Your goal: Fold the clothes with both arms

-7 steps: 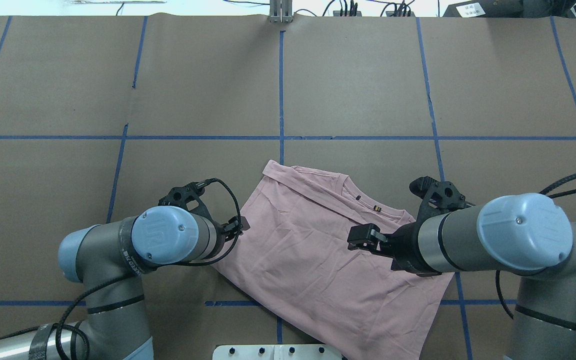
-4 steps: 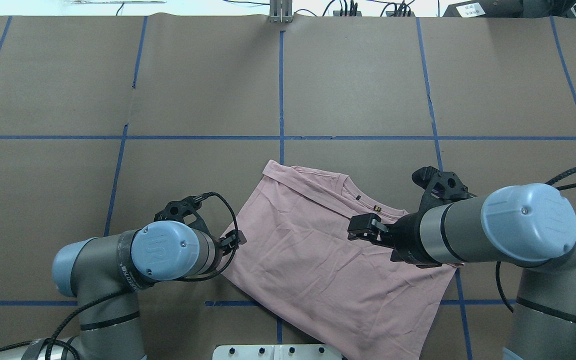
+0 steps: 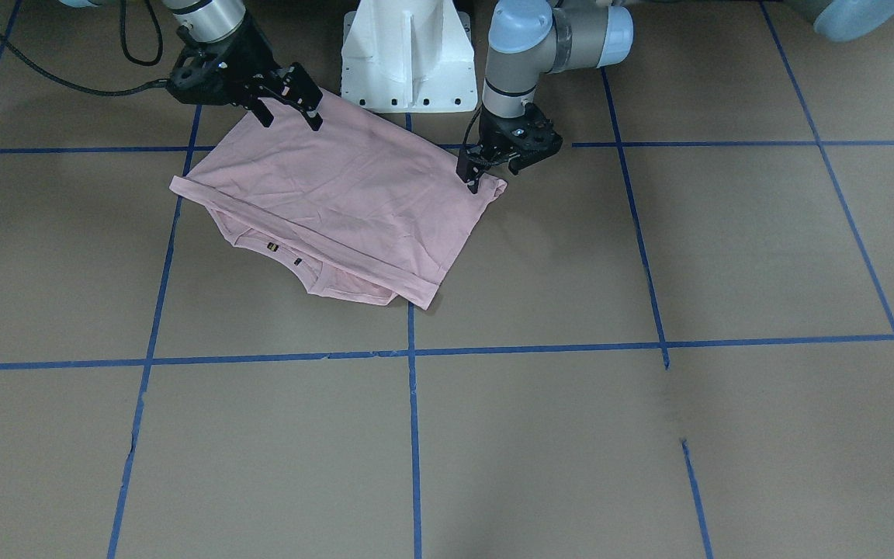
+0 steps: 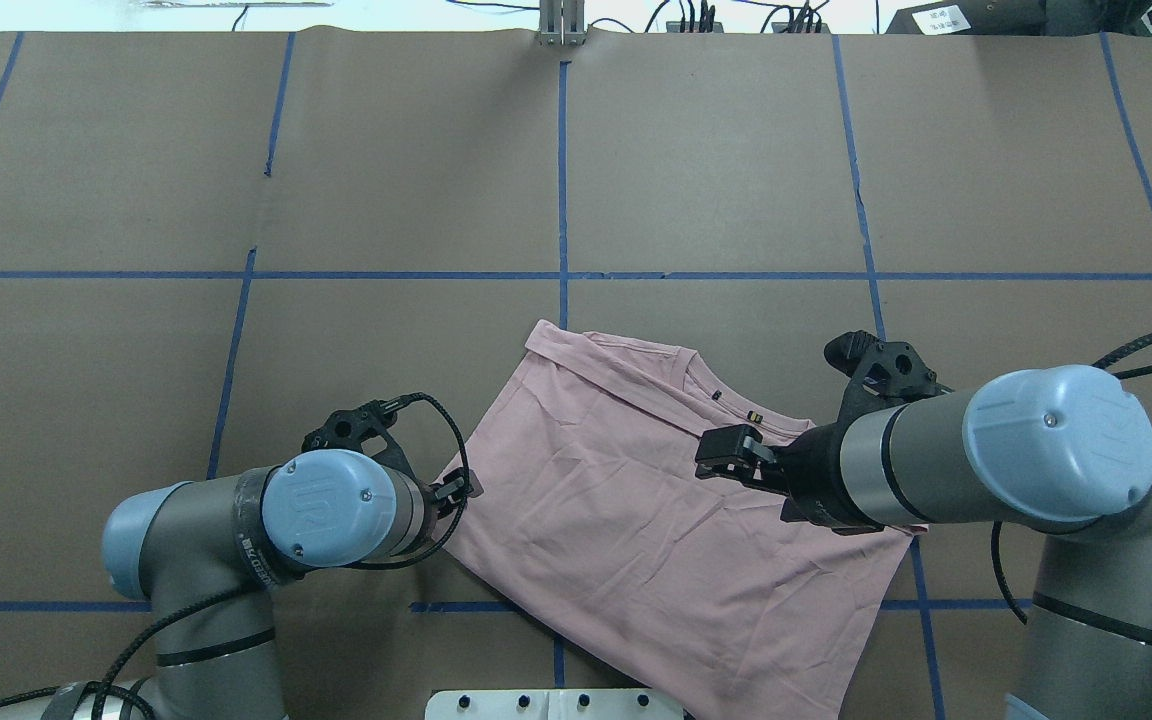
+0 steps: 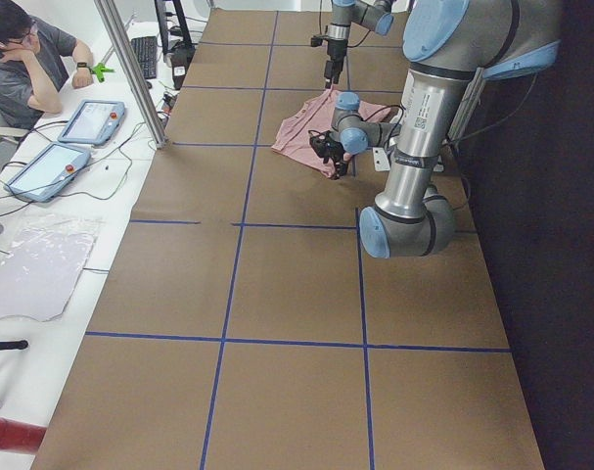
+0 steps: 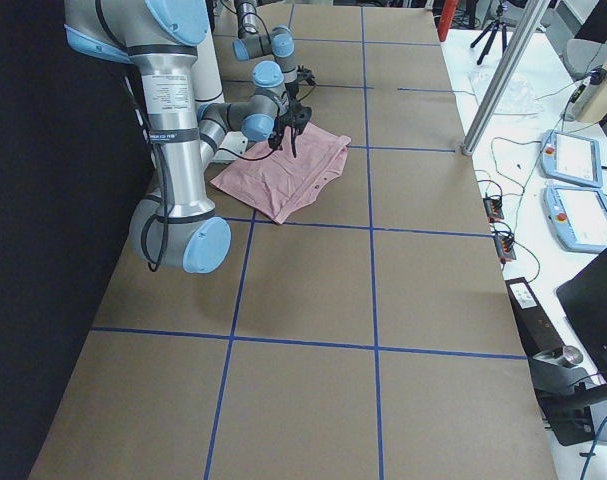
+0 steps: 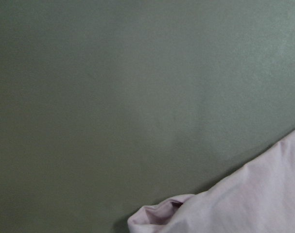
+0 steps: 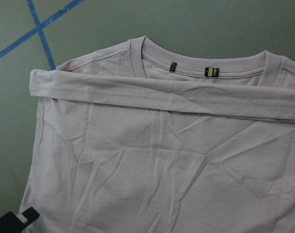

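Right gripper (image 3: 290, 120) spread above T-shirt (image 3: 338, 194) edge — left gripper (image 3: 483, 177) at corner, cannot tell if pinching

Even, diffuse light from above covers your bench (image 3: 726, 256): no glare, only soft shadows beside the left arm (image 3: 540, 35) and right arm (image 3: 210, 23) and a thin one along the edge of the T-shirt (image 3: 354, 194). Your left wrist view is dim, greenish and blurred; the right wrist view is sharp. The overhead view's far strip is blown out white, and both side views go black along one edge.
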You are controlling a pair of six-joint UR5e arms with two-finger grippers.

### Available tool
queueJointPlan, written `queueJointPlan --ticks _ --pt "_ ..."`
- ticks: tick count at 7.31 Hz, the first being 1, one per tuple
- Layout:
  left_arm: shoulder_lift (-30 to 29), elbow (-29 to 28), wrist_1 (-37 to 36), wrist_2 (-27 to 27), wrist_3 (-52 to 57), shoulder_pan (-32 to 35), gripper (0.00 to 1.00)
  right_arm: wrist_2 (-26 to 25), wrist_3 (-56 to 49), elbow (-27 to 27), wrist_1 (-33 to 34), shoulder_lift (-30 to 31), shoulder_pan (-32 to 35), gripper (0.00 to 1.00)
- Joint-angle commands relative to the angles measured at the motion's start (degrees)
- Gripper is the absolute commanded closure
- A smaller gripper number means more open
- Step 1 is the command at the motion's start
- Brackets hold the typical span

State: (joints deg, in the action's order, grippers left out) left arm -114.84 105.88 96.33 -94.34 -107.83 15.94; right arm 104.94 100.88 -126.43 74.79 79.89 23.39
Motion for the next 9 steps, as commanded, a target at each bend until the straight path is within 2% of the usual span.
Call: queueJointPlan --ticks 1,2,4,7,9 --pt "-0.1 -0.2 0.0 0.0 0.1 -0.1 0.16 0.0 0.0 0.0 0.0 0.1 0.2 0.0" --pt "-0.1 -0.3 0.0 0.0 0.1 -0.1 0.33 0.0 0.0 0.0 0.0 0.0 0.2 0.0" --pt "-0.1 -0.2 0.1 0.2 0.4 -0.1 1.0 0.0 0.0 -0.2 0.0 0.0 0.2 0.0" --pt "-0.1 0.3 0.0 0.1 1.1 1.2 1.0 0.0 0.0 -0.2 0.0 -0.1 0.3 0.0" --pt "-0.6 -0.2 0.0 -0.1 4.0 4.7 1.0 0.1 0.0 -0.2 0.0 -0.2 0.5 0.0"
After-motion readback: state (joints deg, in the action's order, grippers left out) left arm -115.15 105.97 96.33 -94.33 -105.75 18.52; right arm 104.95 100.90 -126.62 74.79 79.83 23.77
